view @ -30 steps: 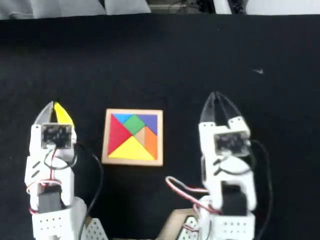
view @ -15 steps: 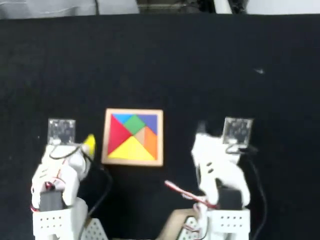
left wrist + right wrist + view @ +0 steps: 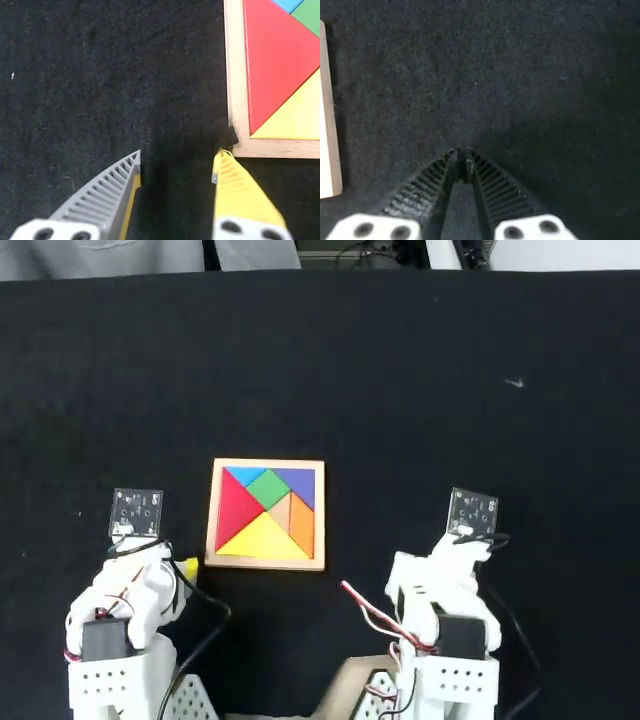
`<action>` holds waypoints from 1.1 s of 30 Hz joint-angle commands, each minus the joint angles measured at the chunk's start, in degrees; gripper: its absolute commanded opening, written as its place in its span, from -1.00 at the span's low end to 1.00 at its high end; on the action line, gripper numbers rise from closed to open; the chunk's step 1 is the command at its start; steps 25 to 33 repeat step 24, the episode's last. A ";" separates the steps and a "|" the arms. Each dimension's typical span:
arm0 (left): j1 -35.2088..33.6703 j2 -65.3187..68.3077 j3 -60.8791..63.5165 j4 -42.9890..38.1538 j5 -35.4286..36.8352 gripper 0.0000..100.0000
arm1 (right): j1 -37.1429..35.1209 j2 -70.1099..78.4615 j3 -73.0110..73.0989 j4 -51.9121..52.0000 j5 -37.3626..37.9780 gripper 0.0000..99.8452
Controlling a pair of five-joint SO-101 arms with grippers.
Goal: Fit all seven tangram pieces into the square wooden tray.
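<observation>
The square wooden tray (image 3: 212,515) lies mid-table with several coloured pieces flat inside it: a red triangle (image 3: 235,512), a yellow triangle (image 3: 262,538), a green square (image 3: 268,488) and an orange piece (image 3: 303,525) among them. My left arm (image 3: 125,585) is folded back near the tray's near-left corner. Its gripper (image 3: 179,156) is open and holds nothing, with the yellow finger (image 3: 235,185) just short of the tray's corner (image 3: 235,125). My right arm (image 3: 450,580) is folded back to the right of the tray. Its gripper (image 3: 462,152) is shut over bare cloth.
Black cloth (image 3: 450,390) covers the whole table around the tray. The tray's side edge (image 3: 327,115) appears in the right wrist view. Both arm bases (image 3: 105,685) stand at the near edge, with red and white cables (image 3: 365,605) between them.
Both arms have drawn back from beside the tray and folded toward their bases at the near edge. The tray and its pieces have not moved.
</observation>
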 commanded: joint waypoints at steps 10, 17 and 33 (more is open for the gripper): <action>0.66 -0.18 1.10 0.26 0.26 -0.53 | 1.23 -4.97 -0.22 0.26 0.62 -0.98; 0.66 -0.18 1.10 0.26 0.26 -0.53 | 1.23 -4.97 -0.22 0.26 0.62 -0.98; 0.66 -0.18 1.10 0.26 0.26 -0.53 | 1.23 -4.97 -0.22 0.26 0.62 -0.98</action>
